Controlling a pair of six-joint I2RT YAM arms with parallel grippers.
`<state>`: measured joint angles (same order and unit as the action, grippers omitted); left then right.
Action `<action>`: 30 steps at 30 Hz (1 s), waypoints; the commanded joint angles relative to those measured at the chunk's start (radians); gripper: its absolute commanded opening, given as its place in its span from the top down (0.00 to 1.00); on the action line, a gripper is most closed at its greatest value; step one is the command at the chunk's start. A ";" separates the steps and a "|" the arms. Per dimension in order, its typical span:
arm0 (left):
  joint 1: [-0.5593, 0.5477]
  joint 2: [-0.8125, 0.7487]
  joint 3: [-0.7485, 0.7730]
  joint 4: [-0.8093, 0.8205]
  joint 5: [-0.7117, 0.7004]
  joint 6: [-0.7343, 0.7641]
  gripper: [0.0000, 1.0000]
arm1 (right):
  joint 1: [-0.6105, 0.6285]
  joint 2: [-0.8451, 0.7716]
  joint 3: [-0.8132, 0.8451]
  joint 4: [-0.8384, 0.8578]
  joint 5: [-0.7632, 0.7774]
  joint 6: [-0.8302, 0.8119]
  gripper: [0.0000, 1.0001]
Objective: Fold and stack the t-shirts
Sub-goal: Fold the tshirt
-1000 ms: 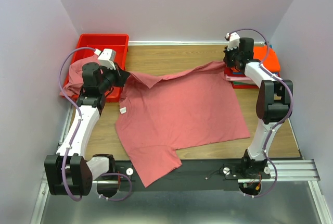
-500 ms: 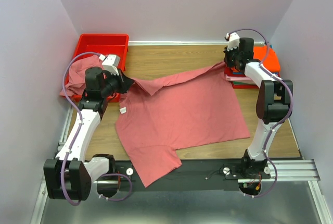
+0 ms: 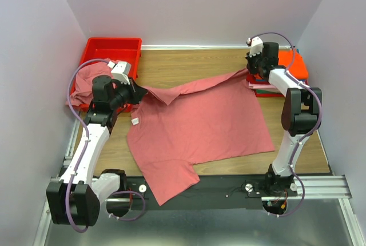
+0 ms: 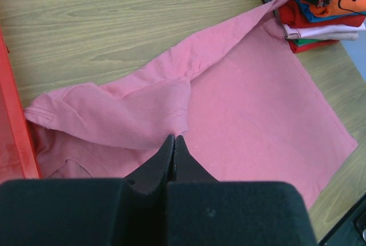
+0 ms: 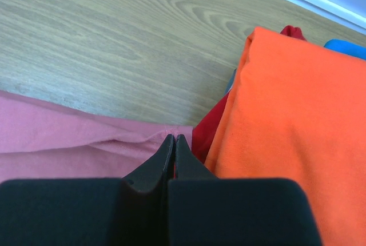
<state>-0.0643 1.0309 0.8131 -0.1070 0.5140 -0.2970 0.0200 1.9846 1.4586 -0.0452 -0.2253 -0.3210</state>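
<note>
A large rose-pink t-shirt (image 3: 200,123) lies spread on the wooden table, its far edge lifted between my two grippers. My left gripper (image 3: 139,90) is shut on the shirt's far left part; in the left wrist view the cloth (image 4: 137,114) bunches at my closed fingertips (image 4: 170,143). My right gripper (image 3: 251,72) is shut on the shirt's far right corner (image 5: 131,140), right beside a stack of folded shirts (image 3: 286,74) topped by an orange one (image 5: 286,108). Another pink shirt (image 3: 86,80) hangs over the red bin.
A red plastic bin (image 3: 111,51) stands at the far left, its wall close to my left gripper (image 4: 11,137). The folded stack sits at the far right edge. One sleeve (image 3: 171,183) hangs over the table's near edge onto the black rail.
My left gripper has moved toward the near side and slightly right with the cloth, pulling the far edge a little tauter. The right gripper has stayed in place.
</note>
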 commanded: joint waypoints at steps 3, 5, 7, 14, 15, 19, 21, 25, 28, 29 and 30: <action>-0.008 -0.029 -0.018 -0.026 0.038 -0.005 1.00 | -0.008 -0.030 -0.037 0.018 0.026 -0.033 0.93; -0.008 -0.034 -0.022 -0.034 0.031 -0.005 1.00 | -0.006 -0.035 -0.046 0.018 0.024 -0.041 0.93; -0.008 -0.038 -0.028 -0.039 0.027 -0.004 1.00 | -0.008 -0.041 -0.052 0.016 0.026 -0.044 0.93; -0.008 -0.054 -0.034 -0.049 0.012 -0.002 1.00 | -0.008 -0.064 -0.064 0.019 0.009 -0.050 0.92; -0.008 -0.057 -0.034 -0.049 0.011 -0.004 1.00 | -0.008 -0.067 -0.064 0.019 0.009 -0.052 0.92; -0.008 -0.060 -0.037 -0.052 0.011 -0.004 1.00 | -0.006 -0.069 -0.063 0.019 0.006 -0.058 0.90; -0.008 -0.063 -0.037 -0.053 0.011 -0.002 1.00 | -0.006 -0.073 -0.061 0.016 -0.002 -0.061 0.89; -0.008 -0.066 -0.035 -0.057 0.012 -0.001 1.00 | -0.006 -0.087 -0.066 0.018 -0.026 -0.075 0.89; -0.006 -0.072 -0.034 -0.062 0.008 -0.002 1.00 | -0.008 -0.099 -0.073 0.018 -0.043 -0.101 0.89; -0.006 -0.074 -0.037 -0.060 0.008 -0.005 1.00 | -0.008 -0.102 -0.078 0.018 -0.051 -0.102 0.89; -0.006 -0.074 -0.035 -0.060 0.008 -0.007 1.00 | -0.008 -0.105 -0.080 0.018 -0.054 -0.105 0.88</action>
<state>-0.0677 0.9825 0.7887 -0.1619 0.5171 -0.2993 0.0200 1.9343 1.3979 -0.0460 -0.2455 -0.3946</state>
